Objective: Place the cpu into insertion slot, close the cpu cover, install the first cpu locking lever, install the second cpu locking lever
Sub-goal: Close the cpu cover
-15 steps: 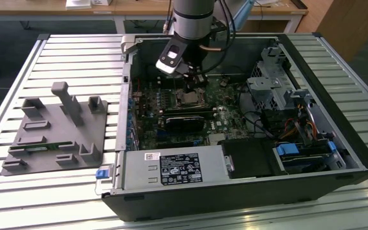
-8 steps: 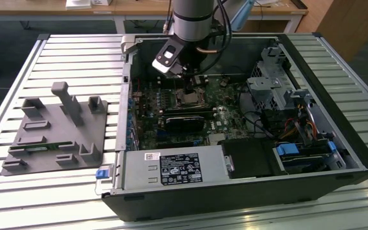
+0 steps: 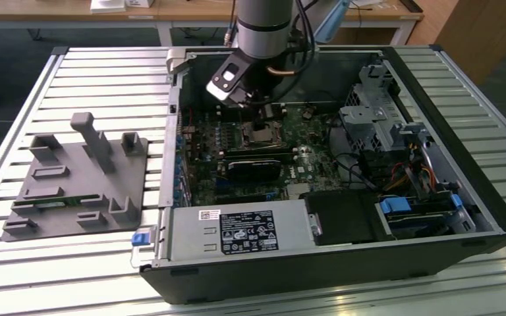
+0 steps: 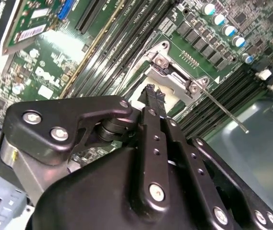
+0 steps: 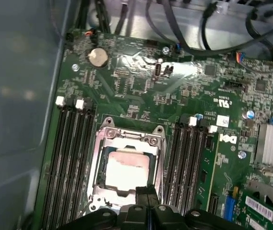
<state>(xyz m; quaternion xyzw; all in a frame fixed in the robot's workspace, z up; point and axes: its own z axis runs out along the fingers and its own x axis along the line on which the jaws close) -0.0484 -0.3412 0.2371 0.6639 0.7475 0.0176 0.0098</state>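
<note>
The cpu [image 5: 126, 168], a pale square chip, lies in the insertion slot [image 5: 108, 139] on the green board. The silver cpu cover [image 5: 98, 165] lies flat around it, and the chip shows through its window. My gripper [image 5: 148, 190] is shut with nothing between its black fingertips, and it hangs just over the socket's edge. I cannot tell whether it touches. In the second wrist view the gripper [image 4: 153, 93] stands by the socket's hinge [image 4: 174, 72], and a thin locking lever [image 4: 225, 111] sticks out past the memory slots. In the exterior view the gripper [image 3: 266, 117] reaches down into the case above the socket [image 3: 257, 135].
Black memory slots [image 5: 71, 158] flank the socket on both sides. The case walls [image 3: 176, 99], a drive cage [image 3: 376, 118], cables [image 3: 411, 174] and the power supply [image 3: 235, 230] close in around the board. A grey fixture tray [image 3: 77, 178] sits on the slatted table at the exterior view's left.
</note>
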